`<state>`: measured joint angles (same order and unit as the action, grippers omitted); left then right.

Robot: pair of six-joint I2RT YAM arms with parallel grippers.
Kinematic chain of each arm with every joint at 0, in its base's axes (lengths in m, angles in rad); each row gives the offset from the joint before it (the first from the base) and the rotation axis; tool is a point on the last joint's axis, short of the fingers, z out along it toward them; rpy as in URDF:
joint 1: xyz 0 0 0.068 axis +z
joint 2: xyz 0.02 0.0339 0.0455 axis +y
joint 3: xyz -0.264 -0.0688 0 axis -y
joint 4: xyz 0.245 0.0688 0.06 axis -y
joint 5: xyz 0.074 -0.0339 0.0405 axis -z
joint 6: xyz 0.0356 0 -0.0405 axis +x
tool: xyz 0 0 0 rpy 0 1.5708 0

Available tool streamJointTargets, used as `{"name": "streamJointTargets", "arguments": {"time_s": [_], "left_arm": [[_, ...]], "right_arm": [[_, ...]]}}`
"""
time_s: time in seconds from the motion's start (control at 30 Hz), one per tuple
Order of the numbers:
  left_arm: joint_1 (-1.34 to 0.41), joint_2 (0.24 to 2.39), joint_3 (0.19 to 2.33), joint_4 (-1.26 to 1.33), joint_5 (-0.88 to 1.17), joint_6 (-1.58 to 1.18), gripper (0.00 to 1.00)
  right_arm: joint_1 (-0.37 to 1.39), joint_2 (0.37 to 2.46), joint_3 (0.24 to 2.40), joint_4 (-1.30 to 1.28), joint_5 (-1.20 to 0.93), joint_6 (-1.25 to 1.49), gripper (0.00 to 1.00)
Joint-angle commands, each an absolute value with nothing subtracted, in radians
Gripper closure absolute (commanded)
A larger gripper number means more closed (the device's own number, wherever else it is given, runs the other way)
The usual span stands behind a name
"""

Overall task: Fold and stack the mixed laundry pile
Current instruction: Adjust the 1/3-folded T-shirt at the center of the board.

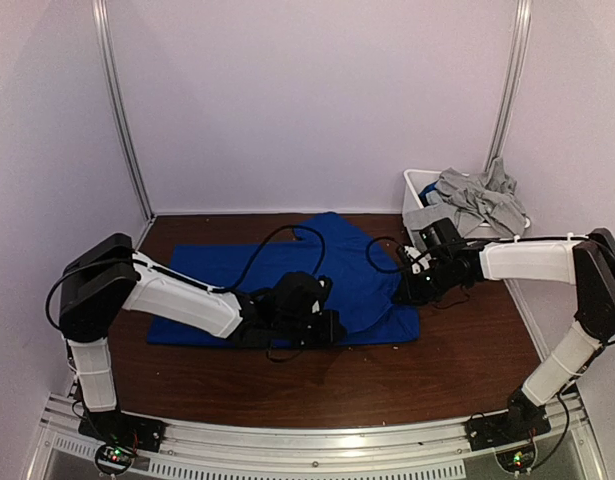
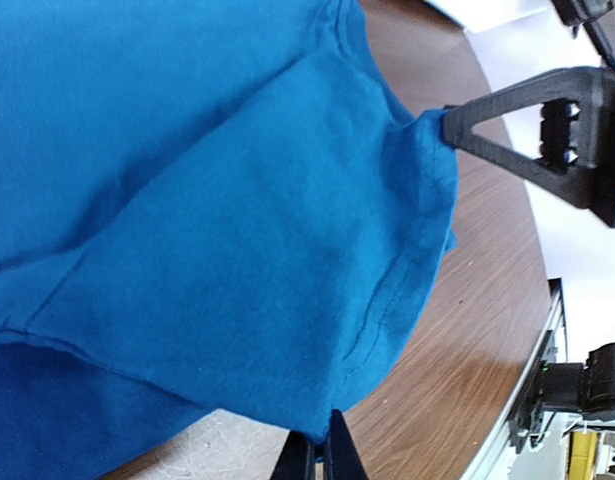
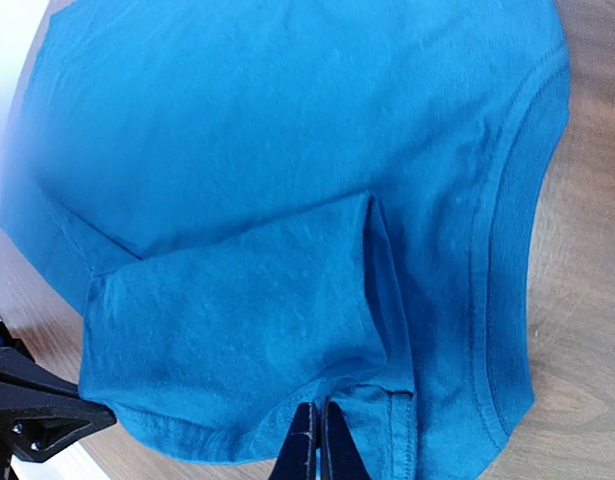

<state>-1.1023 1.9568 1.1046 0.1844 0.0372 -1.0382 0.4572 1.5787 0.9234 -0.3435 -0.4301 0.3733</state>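
Note:
A royal-blue shirt (image 1: 287, 275) lies spread on the brown table, its near right part lifted into a fold. My left gripper (image 1: 332, 325) is shut on the shirt's near edge (image 2: 287, 330), with cloth pinched between the black tips (image 2: 320, 438). At the shirt's right side, my right gripper (image 1: 405, 290) is shut on a sleeve hem (image 3: 237, 330), its tips (image 3: 317, 405) biting the seam. The right gripper's black finger (image 2: 487, 115) also shows in the left wrist view, holding the cloth. Light-grey garments (image 1: 477, 200) of the laundry pile hang over the bin.
A white plastic bin (image 1: 415, 182) stands at the back right against the wall. Black cables (image 1: 277, 245) loop over the shirt. Bare wood (image 1: 467, 350) lies in front of the shirt, up to the metal rail (image 1: 317, 440).

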Motion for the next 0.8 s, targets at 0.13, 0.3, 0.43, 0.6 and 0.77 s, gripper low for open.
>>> {"name": "streamJointTargets", "arguments": {"time_s": [0.13,0.3,0.43,0.6,0.77], "left_arm": [[-1.017,1.903,1.090,0.220,0.052,-0.989,1.00],[-0.952,1.910,1.089,0.218,0.071,-0.958,1.00],[-0.907,1.931,1.100,0.220,0.083,-0.929,1.00],[-0.863,1.974,1.144,0.207,0.099,-0.882,1.00],[-0.823,2.024,1.195,0.193,0.122,-0.846,0.99]], "right_arm": [[0.446,1.611,1.018,-0.303,-0.434,0.398,1.00],[0.443,1.678,1.086,-0.266,-0.439,0.423,1.00],[0.443,1.741,1.137,-0.237,-0.432,0.440,1.00],[0.443,1.800,1.187,-0.210,-0.405,0.457,1.00],[0.443,1.829,1.209,-0.206,-0.355,0.467,1.00]]}}
